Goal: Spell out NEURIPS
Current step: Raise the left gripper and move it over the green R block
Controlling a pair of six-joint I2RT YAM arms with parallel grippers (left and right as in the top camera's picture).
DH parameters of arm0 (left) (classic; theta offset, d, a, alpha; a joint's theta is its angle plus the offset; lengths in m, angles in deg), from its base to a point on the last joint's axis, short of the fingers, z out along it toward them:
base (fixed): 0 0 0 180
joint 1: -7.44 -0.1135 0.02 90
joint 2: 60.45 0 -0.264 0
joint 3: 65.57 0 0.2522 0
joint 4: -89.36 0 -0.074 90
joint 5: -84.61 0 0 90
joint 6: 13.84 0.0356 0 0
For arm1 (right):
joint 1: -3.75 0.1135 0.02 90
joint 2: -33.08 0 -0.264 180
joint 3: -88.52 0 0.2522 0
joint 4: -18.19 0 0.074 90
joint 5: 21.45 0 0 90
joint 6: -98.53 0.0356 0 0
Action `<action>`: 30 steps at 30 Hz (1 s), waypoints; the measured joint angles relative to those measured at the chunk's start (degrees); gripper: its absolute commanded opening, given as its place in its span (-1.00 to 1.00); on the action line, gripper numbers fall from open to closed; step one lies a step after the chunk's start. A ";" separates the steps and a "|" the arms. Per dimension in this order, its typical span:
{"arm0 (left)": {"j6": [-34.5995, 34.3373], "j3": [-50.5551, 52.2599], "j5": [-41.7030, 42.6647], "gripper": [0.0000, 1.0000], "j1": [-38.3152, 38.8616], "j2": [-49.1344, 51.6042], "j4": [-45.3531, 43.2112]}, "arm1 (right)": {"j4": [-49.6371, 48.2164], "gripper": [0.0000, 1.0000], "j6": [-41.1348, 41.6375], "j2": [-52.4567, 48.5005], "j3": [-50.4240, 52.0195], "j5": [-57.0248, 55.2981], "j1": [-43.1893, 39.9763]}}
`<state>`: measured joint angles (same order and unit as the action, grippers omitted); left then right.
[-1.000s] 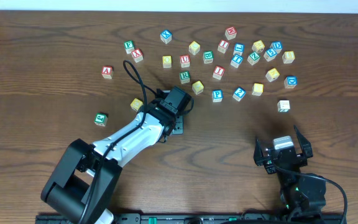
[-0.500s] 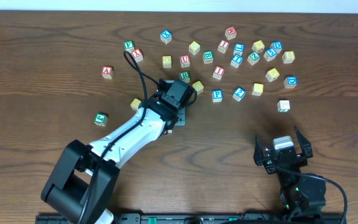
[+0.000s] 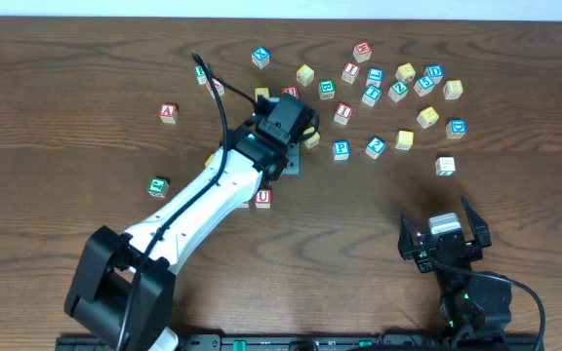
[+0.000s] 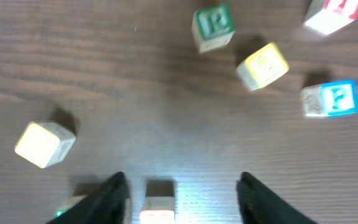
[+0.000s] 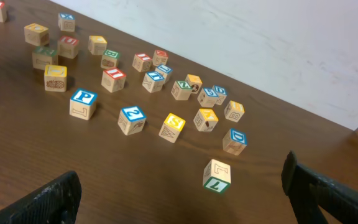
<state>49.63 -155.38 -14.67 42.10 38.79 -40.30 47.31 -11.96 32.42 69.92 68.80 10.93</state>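
I work on a dark brown wooden table (image 3: pixel 57 58), matte and evenly lit, its grain running side to side in long darker and lighter streaks across the whole tabletop. Beyond the tabletop's far edge I see a plain white wall (image 5: pixel 260 37), faintly scuffed, which carries on past the far right corner. A pale sheen (image 4: pixel 185 165) of light lies on the wood just below me.
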 measured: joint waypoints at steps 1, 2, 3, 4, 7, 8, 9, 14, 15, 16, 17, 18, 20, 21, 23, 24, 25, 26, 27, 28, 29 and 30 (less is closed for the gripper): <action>0.00 -0.70 -0.07 0.22 0.00 0.00 0.15 | 0.00 0.99 0.00 -0.02 0.00 0.00 0.00; -0.02 -1.40 -0.09 0.27 -0.02 0.00 0.26 | 0.00 0.99 0.00 -0.02 0.00 0.00 0.00; -0.02 -2.05 -0.09 0.28 -0.02 0.00 0.28 | 0.00 0.98 0.00 -0.02 0.00 0.00 0.00; 0.02 -2.69 -0.09 0.29 -0.07 0.00 0.37 | 0.00 0.99 0.00 -0.02 0.00 0.00 0.00; -0.28 -4.74 -0.09 0.29 -0.31 0.00 0.52 | 0.00 0.99 0.00 -0.02 0.00 0.00 0.00; -0.50 -5.44 -0.09 0.29 -0.50 0.00 0.48 | 0.00 0.99 0.00 -0.02 0.00 0.00 0.00; -0.70 -6.05 -0.07 0.29 -0.81 0.00 0.55 | 0.00 0.99 0.00 -0.02 0.00 0.00 0.00; -2.89 -9.84 -0.09 0.29 -3.15 0.17 1.14 | 0.00 0.98 0.00 -0.02 0.00 0.00 0.00; -3.52 -11.30 -0.11 0.29 -3.74 0.59 2.05 | 0.00 0.98 0.00 -0.02 0.00 0.00 0.00; -3.69 -12.39 -0.09 0.29 -4.02 1.05 2.75 | 0.00 0.98 0.00 -0.02 0.00 0.00 0.00; -3.96 -13.86 -0.11 0.29 -4.39 1.81 3.39 | 0.00 0.99 0.00 -0.02 0.00 0.00 0.00; -4.20 -15.47 -0.11 0.29 -4.61 2.78 4.76 | 0.00 0.99 0.00 -0.02 0.00 0.00 0.00; -4.76 -20.26 -0.11 0.29 -4.76 6.10 8.17 | 0.00 0.98 0.00 -0.02 0.00 0.00 0.00; -4.81 -22.51 -0.11 0.29 -4.76 7.93 9.49 | 0.02 0.99 0.00 -0.02 0.00 0.00 0.00; -5.25 -26.91 -0.09 0.29 -4.72 11.93 11.87 | 0.00 0.98 0.00 -0.02 0.00 0.00 0.02; -5.53 -29.11 -0.09 0.29 -4.70 14.08 12.90 | 0.00 0.99 0.00 -0.02 0.00 0.00 0.00; -6.08 -31.21 -0.07 0.29 -4.70 16.28 13.77 | 0.00 0.99 0.00 0.00 0.00 0.00 0.00; -6.58 -32.79 -0.07 0.29 -4.70 17.94 14.45 | 0.00 0.99 0.00 0.00 0.00 0.00 0.00; -7.06 -34.34 -0.04 0.29 -4.70 19.61 14.99 | 0.00 0.99 0.00 0.00 0.00 0.00 0.02; -7.69 -35.54 0.15 0.29 -4.70 20.96 15.34 | 0.00 0.98 0.00 -0.02 0.00 0.00 0.00; -8.31 -36.65 0.37 0.29 -4.70 22.18 15.61 | 0.00 0.99 0.00 0.00 0.00 0.00 0.02; -9.03 -37.77 0.85 0.29 -4.72 23.41 15.69 | 0.00 0.98 0.00 0.00 0.00 0.00 0.02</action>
<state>40.61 -193.15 -13.82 37.38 62.20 -24.61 47.31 -11.96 32.42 69.92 68.80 10.95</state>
